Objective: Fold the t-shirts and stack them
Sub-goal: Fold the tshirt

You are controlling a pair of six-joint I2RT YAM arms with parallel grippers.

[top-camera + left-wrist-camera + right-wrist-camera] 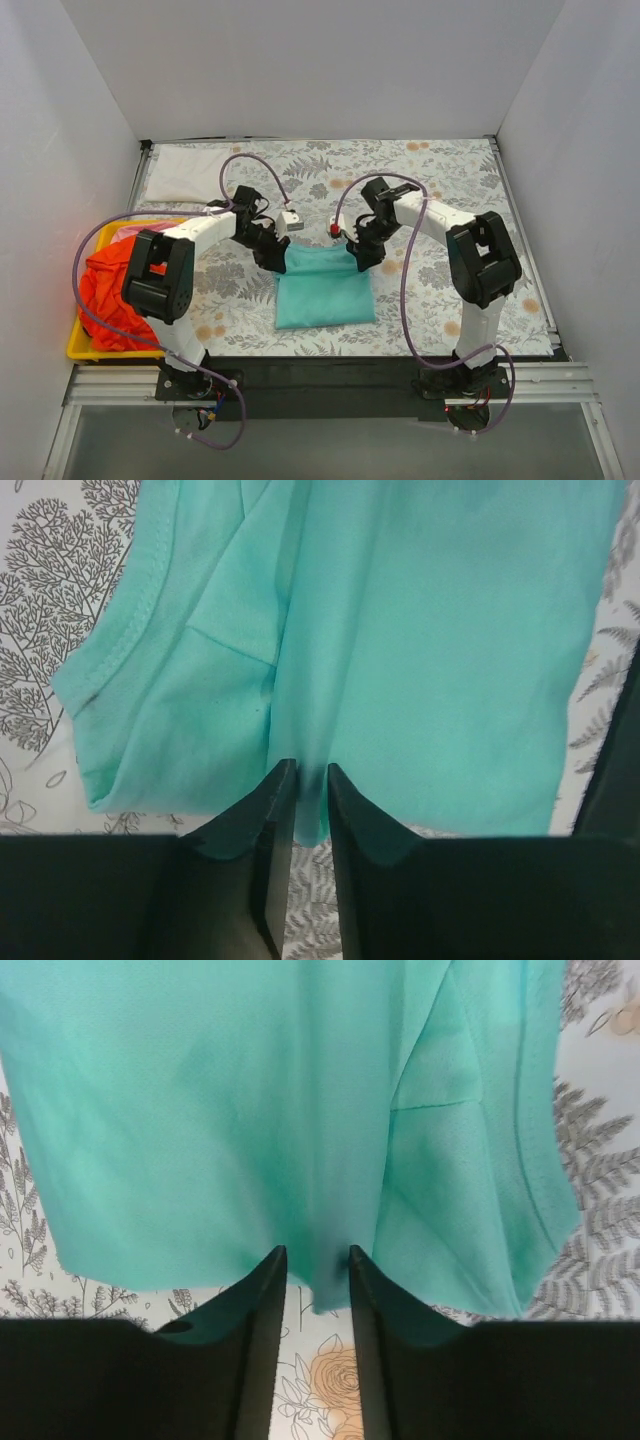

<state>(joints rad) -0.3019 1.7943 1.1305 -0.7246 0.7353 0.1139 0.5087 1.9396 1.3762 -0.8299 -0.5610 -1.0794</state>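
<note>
Cloth: the teal t-shirt looks light, thin and limp. I expect it to sag and crease wherever it goes unsupported, with no stiffness to lean on.
Where it lies: mid-tablecloth between my two arms, folded to a rough rectangle.
Best hold: both far corners at once, pinching through every layer, so the fold lifts evenly.
Left gripper: fingers nearly together, pinching the shirt's edge.
Right gripper: a narrow gap with cloth in it. I judge it loose as the fingers open, though I cannot tell how many layers.
Arm pose: both arms reach inward with elbows out, wrists low at the shirt's far edge.
Other shirts: the white shirt lies far left, and the orange-red shirt is heaped in the yellow tray.
</note>
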